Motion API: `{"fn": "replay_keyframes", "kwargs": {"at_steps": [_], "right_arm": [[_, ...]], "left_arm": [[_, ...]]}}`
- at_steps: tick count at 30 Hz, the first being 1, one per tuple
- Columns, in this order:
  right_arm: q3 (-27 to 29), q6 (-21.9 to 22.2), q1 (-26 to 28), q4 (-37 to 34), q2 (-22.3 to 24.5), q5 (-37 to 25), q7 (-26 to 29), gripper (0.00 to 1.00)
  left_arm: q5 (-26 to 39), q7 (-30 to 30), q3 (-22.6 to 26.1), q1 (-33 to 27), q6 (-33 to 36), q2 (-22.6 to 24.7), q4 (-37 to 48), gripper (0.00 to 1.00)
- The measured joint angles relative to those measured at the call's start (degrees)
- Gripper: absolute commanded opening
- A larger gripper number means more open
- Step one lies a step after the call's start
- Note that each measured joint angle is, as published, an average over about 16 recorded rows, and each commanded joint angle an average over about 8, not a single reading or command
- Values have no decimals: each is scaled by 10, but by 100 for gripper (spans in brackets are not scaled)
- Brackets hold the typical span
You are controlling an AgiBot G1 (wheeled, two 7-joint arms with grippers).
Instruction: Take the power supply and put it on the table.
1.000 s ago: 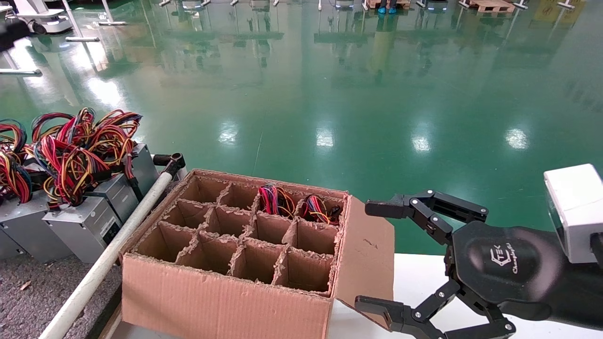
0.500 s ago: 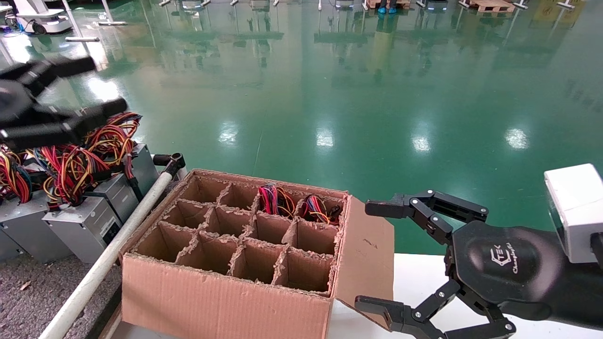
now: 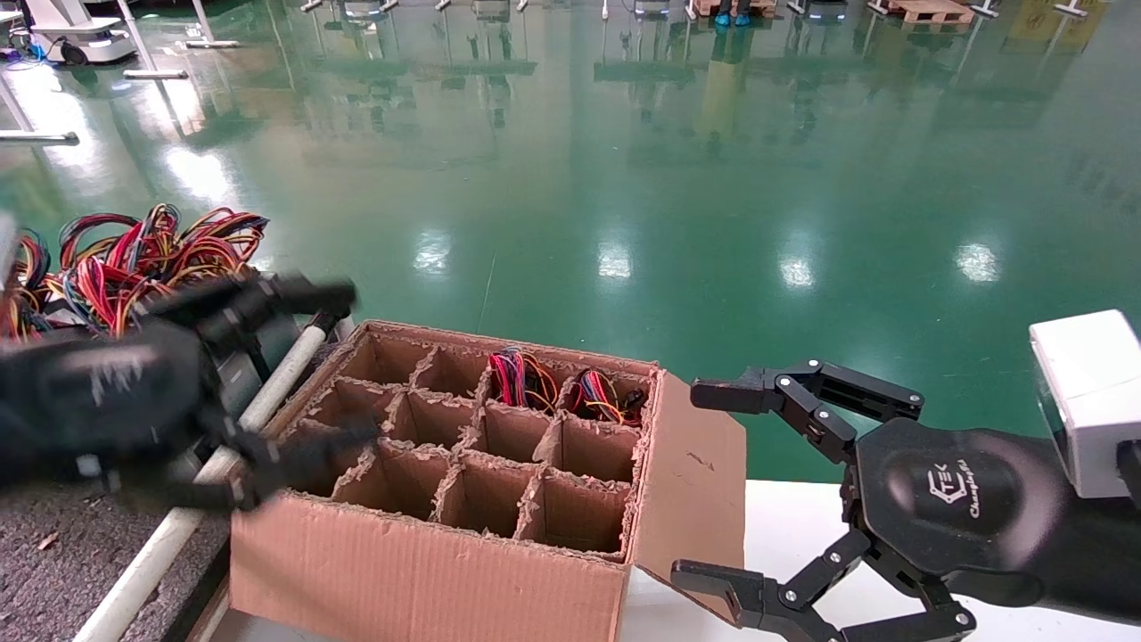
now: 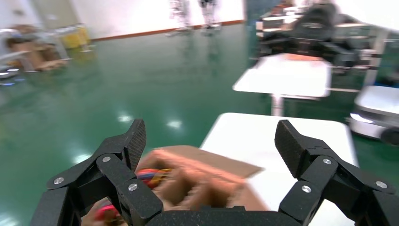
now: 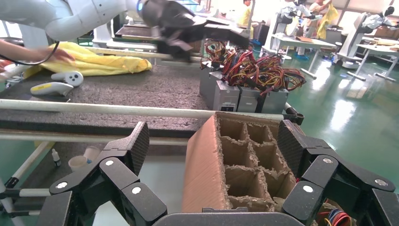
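Two power supplies (image 3: pixel 526 379) sit wires-up in the far cells of the carton (image 3: pixel 428 571). The left end effector (image 3: pixel 303 379), fingers spread and empty, hangs over the carton's left edge. The right end effector (image 3: pixel 713 481) waits open beside the carton. The metal box looks heavy and rigid; grip the casing, not the floppy wires.

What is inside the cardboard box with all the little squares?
In the cardboard box, two far cells hold wire bundles, red, yellow and black. The metal bodies under the wires are hidden. The other cells look empty, though the left gripper covers part of the left ones.
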Motion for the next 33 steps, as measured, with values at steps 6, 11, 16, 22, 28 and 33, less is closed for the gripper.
{"fn": "replay_keyframes", "kwargs": {"at_steps": [6,11,16,22,28,33], "right_arm": [[0,0,0,0,0,0,0,100],[0,0,0,0,0,0,0,100],[0,0,0,0,0,0,0,100],[0,0,0,0,0,0,0,100],[0,0,0,0,0,0,0,100],[0,0,0,0,0,0,0,100]], "left_arm": [[-16,-12,4,34,19,3,-54,100],[-23,-17,6,49,28,5,-77,100],[-25,-18,6,53,30,5,-83,100],[-24,-17,6,49,28,5,-77,100],[-22,-16,6,46,27,5,-73,100],[-21,-16,5,45,26,4,-71,100]]}}
